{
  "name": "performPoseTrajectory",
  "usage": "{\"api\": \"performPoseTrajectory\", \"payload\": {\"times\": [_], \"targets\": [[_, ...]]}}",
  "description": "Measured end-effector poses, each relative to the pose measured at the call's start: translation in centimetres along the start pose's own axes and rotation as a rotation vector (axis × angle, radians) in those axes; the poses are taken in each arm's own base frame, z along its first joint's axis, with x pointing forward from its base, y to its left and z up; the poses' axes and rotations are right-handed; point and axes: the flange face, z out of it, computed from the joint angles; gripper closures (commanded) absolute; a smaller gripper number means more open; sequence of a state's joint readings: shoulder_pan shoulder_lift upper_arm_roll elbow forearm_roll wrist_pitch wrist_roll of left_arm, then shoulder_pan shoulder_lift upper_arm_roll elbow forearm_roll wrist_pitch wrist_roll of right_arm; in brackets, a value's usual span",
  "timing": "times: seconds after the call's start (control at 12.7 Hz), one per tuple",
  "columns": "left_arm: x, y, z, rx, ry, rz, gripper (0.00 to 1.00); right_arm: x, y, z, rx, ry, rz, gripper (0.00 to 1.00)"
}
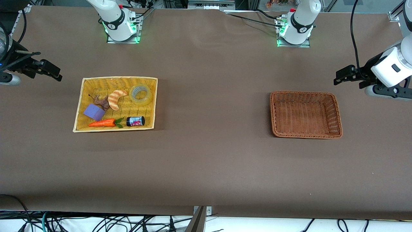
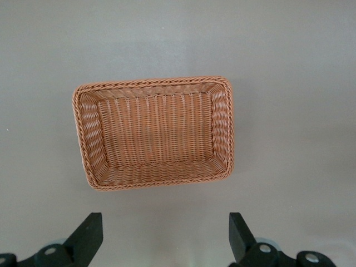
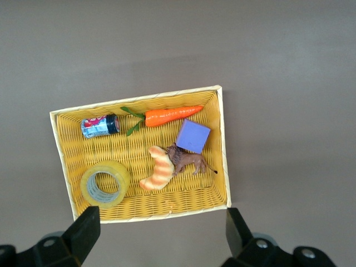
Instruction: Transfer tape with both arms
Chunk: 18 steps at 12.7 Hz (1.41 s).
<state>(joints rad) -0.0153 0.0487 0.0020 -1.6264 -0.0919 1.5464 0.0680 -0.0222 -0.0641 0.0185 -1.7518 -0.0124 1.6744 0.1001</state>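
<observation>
The tape [image 1: 140, 94], a yellowish translucent roll with a grey-white core, lies flat in a corner of the yellow wicker basket [image 1: 119, 78] toward the right arm's end of the table. It also shows in the right wrist view [image 3: 105, 183], inside the same basket [image 3: 139, 100]. My right gripper [image 1: 54, 72] hangs open and empty over bare table beside that basket, high above it [image 3: 161, 233]. My left gripper [image 1: 338, 77] hangs open and empty over the table beside the brown wicker basket [image 1: 305, 93], which is empty [image 2: 153, 83]. In the left wrist view my left gripper [image 2: 165, 236] is above bare table.
The yellow basket also holds a striped croissant toy [image 1: 116, 98], a brown animal figure [image 1: 102, 102], a purple block [image 1: 94, 112], a toy carrot [image 1: 103, 122] and a small can [image 1: 135, 121]. Brown table [image 1: 212, 112] lies between the two baskets.
</observation>
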Motion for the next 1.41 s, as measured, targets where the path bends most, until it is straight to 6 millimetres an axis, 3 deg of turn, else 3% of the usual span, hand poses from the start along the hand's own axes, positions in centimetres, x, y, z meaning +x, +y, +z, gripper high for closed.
{"api": "performPoseTrajectory", "payload": {"times": [1.41], "targets": [[0.3, 0.0, -0.2, 0.001, 0.009, 0.0, 0.0, 0.3, -1.2, 2.2, -0.006, -0.068, -0.018, 0.0]]}}
